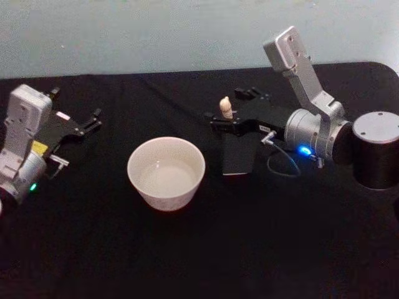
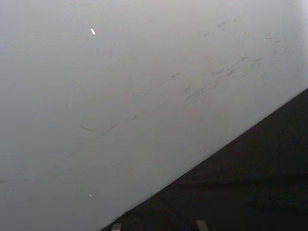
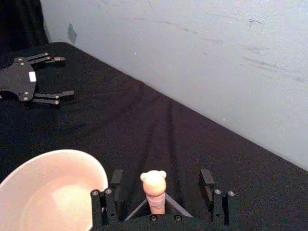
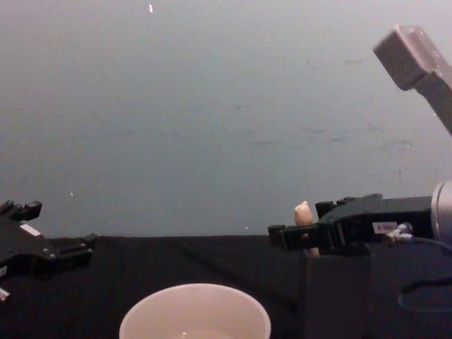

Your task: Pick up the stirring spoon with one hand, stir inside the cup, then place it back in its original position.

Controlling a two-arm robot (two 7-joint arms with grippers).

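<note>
Two fingers (image 3: 207, 179) flanking stirring spoon (image 3: 154, 185), cup (image 1: 163, 199) near

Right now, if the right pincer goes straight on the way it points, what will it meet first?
Probably the stirring spoon: its handle stands upright between the right pincer's open fingers, close before the palm. The cup sits beside that line, not in it.
</note>
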